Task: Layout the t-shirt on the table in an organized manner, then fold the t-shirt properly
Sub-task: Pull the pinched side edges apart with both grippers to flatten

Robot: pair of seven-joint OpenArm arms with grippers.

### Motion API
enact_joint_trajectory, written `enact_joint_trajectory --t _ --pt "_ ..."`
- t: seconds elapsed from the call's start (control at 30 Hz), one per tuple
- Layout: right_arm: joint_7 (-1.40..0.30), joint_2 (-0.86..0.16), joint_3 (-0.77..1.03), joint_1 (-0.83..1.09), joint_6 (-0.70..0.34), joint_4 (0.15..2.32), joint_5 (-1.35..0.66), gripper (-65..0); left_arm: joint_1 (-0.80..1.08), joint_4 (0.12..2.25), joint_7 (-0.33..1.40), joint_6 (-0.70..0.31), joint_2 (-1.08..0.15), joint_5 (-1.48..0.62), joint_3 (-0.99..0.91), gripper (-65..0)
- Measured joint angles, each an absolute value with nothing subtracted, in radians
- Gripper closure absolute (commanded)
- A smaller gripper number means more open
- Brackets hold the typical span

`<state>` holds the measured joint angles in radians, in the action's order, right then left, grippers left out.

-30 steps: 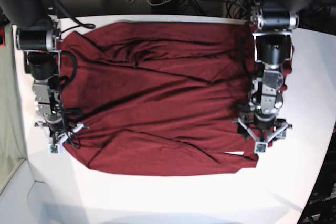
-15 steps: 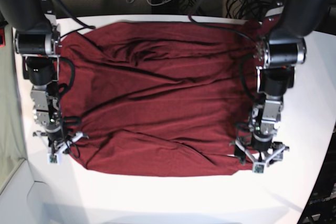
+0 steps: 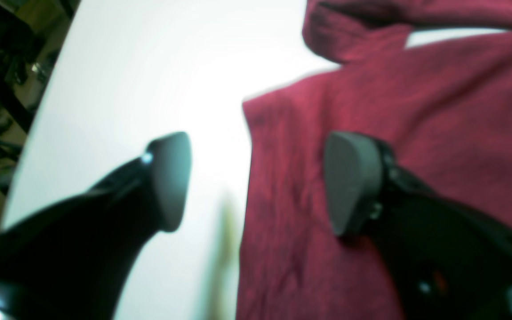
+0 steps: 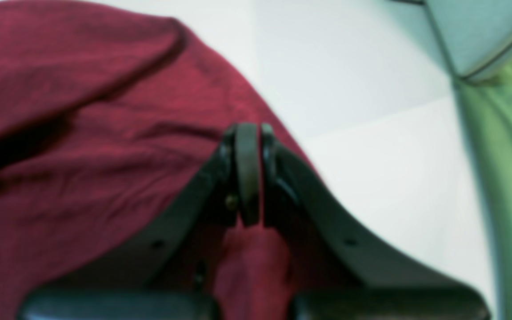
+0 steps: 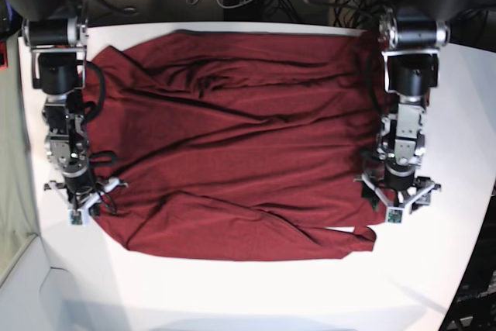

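Broadly, the t-shirt lies spread across the table, still rumpled with long creases, so the layout step looks unfinished. Each arm works one side edge, probably to tension the cloth flat. The right gripper is clamped tight at the shirt's edge, fabric bunched beneath it. The left gripper stands wide apart, straddling the hem, holding nothing.

left gripper fingers spread wide; right gripper fingers pressed together.
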<state>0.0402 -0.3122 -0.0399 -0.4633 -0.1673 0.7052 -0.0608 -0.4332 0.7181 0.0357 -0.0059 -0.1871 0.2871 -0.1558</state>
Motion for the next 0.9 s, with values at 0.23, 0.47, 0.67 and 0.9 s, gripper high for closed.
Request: enact_joint_trajectory --t 0.23,0.47,0.67,0.9 --pt "0.038 -0.3 0.068 -0.417 -0.166 0.708 -0.063 0.0 -0.29 1.027 0.117 -0.007 -0.146 0.286 -0.177 -1.5" --pt "0.049 -0.28 0.071 -0.426 -0.163 0.709 -0.06 0.0 -0.244 1.061 0.126 -0.009 -0.071 0.287 -0.293 -0.1" --pt "0.047 -0.288 0.072 -0.421 -0.163 0.709 -0.06 0.0 -0.273 0.926 0.123 -0.008 -0.069 0.287 -0.308 -0.3" --pt "0.043 -0.283 0.064 -0.422 -0.163 0.707 -0.06 0.0 -0.437 0.648 0.067 -0.002 -0.085 0.288 -0.311 -0.3"
